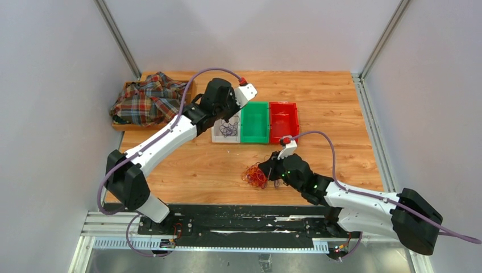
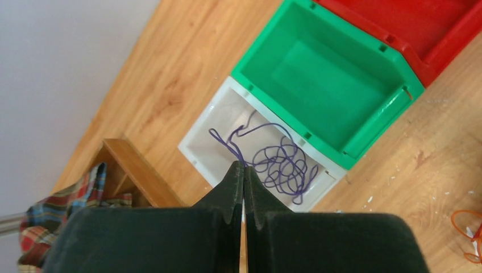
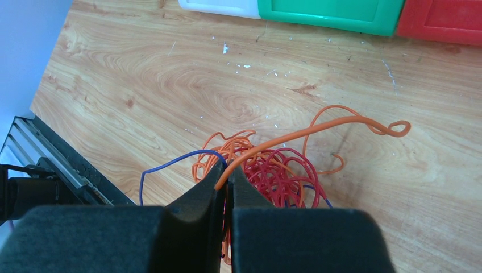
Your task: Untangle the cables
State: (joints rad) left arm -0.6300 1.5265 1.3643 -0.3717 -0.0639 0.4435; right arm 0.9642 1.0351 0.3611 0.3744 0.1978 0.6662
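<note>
A purple cable (image 2: 284,165) lies coiled in the white bin (image 2: 196,145); it also shows in the top view (image 1: 228,128). My left gripper (image 2: 244,166) hangs over that bin with its jaws shut, and one end of the purple cable runs up into the tips. A clump of orange and red cables (image 1: 255,175) lies on the table near the front edge. My right gripper (image 3: 227,170) is shut on an orange cable (image 3: 318,128), whose end sticks out between the fingers. Red loops (image 3: 278,168) and a thin blue-purple wire (image 3: 170,165) lie tangled under it.
A green bin (image 1: 254,105) and a red bin (image 1: 284,106) stand right of the white bin (image 1: 217,138). A plaid cloth (image 1: 146,99) lies in a wooden tray at the back left. The table's front edge and a black rail (image 3: 62,165) run just in front of the clump.
</note>
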